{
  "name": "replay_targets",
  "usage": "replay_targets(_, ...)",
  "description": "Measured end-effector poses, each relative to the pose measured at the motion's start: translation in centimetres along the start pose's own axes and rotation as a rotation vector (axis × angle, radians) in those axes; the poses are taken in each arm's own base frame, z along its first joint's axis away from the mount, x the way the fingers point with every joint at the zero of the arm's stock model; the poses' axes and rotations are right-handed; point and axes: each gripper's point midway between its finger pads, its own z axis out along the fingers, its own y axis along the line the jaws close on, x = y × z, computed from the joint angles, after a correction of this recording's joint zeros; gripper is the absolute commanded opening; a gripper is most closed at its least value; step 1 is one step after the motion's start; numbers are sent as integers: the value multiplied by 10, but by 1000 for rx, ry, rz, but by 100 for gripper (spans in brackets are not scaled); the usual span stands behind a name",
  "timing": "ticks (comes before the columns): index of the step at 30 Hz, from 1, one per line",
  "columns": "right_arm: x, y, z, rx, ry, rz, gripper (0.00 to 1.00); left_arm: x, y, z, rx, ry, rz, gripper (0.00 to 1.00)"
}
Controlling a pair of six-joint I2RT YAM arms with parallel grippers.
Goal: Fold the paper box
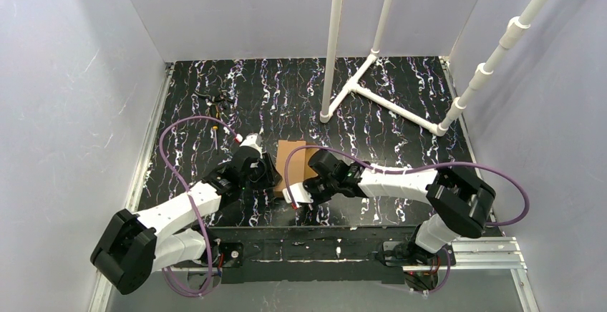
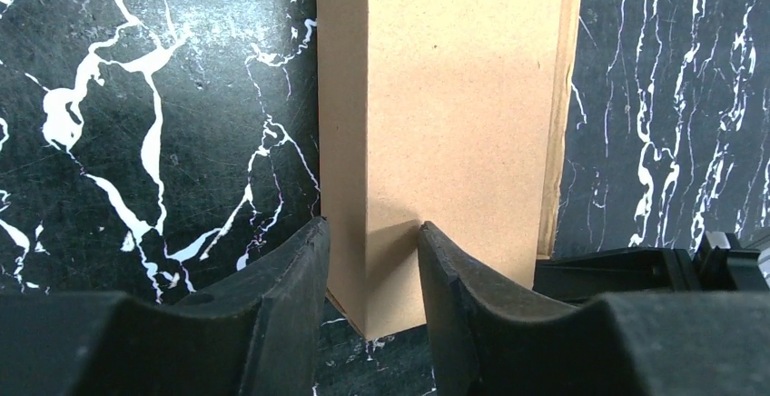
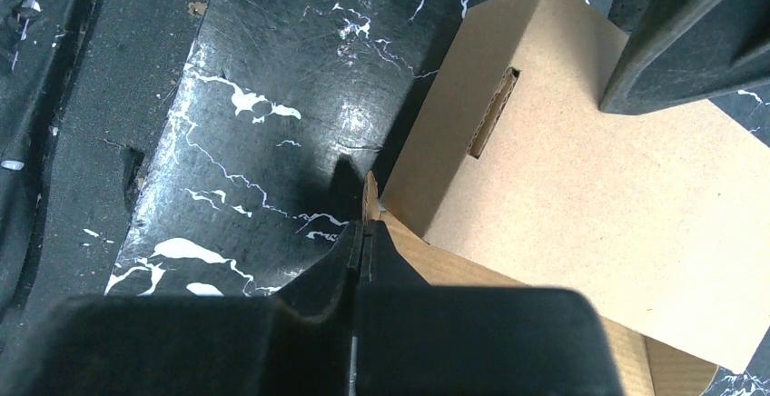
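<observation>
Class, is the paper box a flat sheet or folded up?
Partly folded up: the paper box shows two faces meeting at a raised edge.

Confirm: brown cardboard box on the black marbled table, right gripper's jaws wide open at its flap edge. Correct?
Wrong on the jaws. The right gripper is shut, pinching a thin flap edge of the paper box, as the right wrist view shows. The rest holds: brown cardboard, on the black marbled table.
</observation>
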Motion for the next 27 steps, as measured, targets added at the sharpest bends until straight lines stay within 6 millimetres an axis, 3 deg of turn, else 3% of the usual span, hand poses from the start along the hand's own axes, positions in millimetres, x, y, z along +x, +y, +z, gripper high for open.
replay_targets(22, 7, 1, -6, 7, -36, 62, 1, -2, -7, 5, 44, 1, -50, 29)
replay_targets(27, 7, 3, -6, 2, -40, 62, 10, -2, -8, 6, 47, 3, -51, 29)
